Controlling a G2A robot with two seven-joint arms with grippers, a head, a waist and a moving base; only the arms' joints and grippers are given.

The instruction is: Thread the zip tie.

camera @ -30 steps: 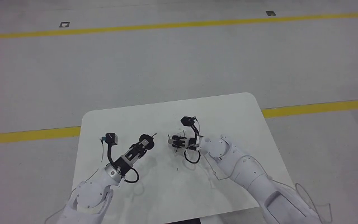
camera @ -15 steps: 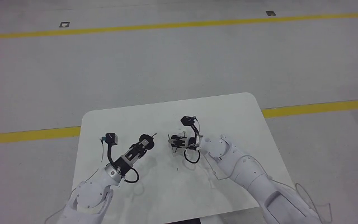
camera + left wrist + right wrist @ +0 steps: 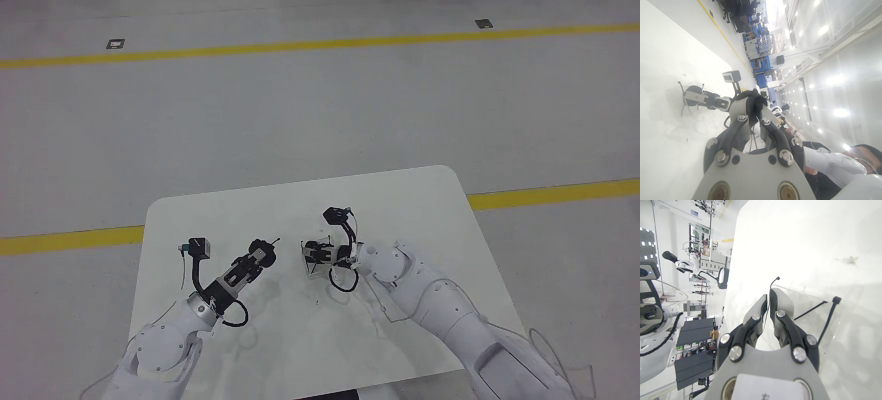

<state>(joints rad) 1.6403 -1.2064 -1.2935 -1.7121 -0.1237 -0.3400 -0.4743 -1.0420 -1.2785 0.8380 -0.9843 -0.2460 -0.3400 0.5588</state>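
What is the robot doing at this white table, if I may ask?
The right gripper pinches a thin black plastic zip tie low over the white table, its head end poking past the fingertips. Other black zip ties stand leaning in a clear box beside it. The left gripper hangs close by, fingers together; whether it holds anything I cannot tell. No threading appears done yet.
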